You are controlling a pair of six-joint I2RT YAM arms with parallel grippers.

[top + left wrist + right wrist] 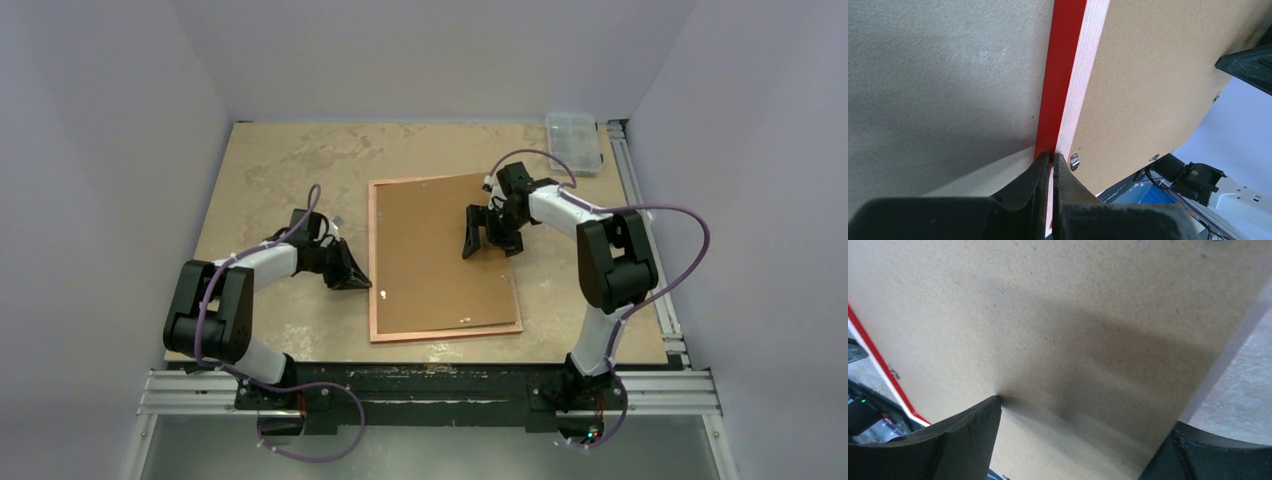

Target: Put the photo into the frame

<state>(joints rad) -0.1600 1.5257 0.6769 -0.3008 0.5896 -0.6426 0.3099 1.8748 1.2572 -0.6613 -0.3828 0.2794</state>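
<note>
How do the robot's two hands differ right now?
The left hand is shut and empty, its tips against the thin red edge of the frame; the right hand is spread wide open and holds nothing. The left hand sits at the frame's left side; the right hand is over the brown backing board. Both have two black fingers.

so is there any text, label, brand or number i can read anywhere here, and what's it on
No readable text in any view.
frame: plain red edge, no writing.
backing board: bare brown, no label or stamp.
clear box: too small to tell if anything is printed on it.
</note>
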